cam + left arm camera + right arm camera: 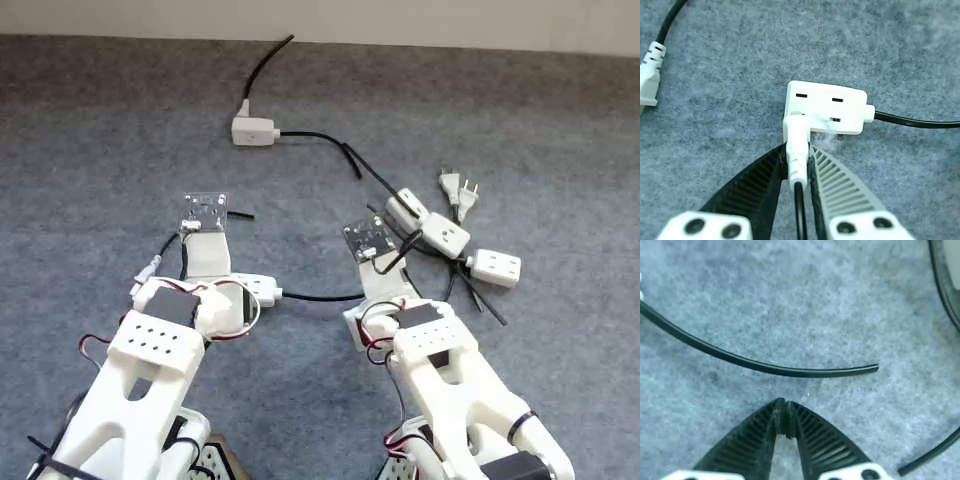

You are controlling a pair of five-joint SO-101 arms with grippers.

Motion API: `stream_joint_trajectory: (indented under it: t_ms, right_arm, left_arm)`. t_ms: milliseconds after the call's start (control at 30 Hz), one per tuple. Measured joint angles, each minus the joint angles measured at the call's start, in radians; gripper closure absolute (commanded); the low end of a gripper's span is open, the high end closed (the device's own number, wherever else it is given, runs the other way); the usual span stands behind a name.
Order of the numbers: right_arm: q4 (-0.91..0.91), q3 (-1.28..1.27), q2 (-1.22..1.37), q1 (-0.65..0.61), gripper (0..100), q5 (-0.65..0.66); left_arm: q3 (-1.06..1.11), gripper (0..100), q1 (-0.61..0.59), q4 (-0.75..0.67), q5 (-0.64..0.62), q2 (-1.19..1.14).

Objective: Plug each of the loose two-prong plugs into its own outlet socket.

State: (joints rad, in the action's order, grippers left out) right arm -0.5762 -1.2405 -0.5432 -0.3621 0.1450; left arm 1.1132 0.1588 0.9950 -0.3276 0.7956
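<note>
The left gripper (798, 152) squeezes a white plug (796, 137) that looks almost pushed into the white socket block (832, 107) in the middle of the grey carpet (100, 150), the right gripper (785, 409) is pinched together on nothing, and another plug (458, 188) near the left edge lies loose.

The left arm (150, 345) is leaning forward, and its wrist is sitting just behind the left pincer (797, 156) and pointing it downward. This pincer is holding its black finger (757, 187) and its pale finger (837, 187) tight on a white plug (796, 132), which is sticking out ahead of the tips. The right arm (445, 360) is leaning forward beside it in a similar pose. The right pincer (784, 407) is keeping its two black fingers (747, 440) pressed together, tip against tip.
</note>
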Motion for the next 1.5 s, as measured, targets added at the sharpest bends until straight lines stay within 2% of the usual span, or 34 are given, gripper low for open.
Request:
stream_joint_trajectory:
  t_ms: [167, 300, 533, 633, 1500]
  right_arm:
    - [0.006, -0.015, 0.000, 0.000, 99.0, 0.000]
    - [0.006, -0.015, 0.000, 0.000, 99.0, 0.000]
    - [0.008, -0.018, 0.000, 0.000, 99.0, 0.000]
    - [0.008, -0.018, 0.000, 0.000, 99.0, 0.000]
    - [0.008, -0.018, 0.000, 0.000, 99.0, 0.000]
  left_arm:
    - [-0.101, 99, 0.000, 0.135, 0.000, -0.003]
    - [-0.129, 99, 0.000, 0.155, 0.000, -0.003]
    - [-0.048, 99, -0.002, -0.015, 0.000, -0.003]
    - [-0.038, 99, -0.002, -0.044, 0.005, -0.003]
    - [0.008, 99, -0.002, -0.046, 0.038, -0.009]
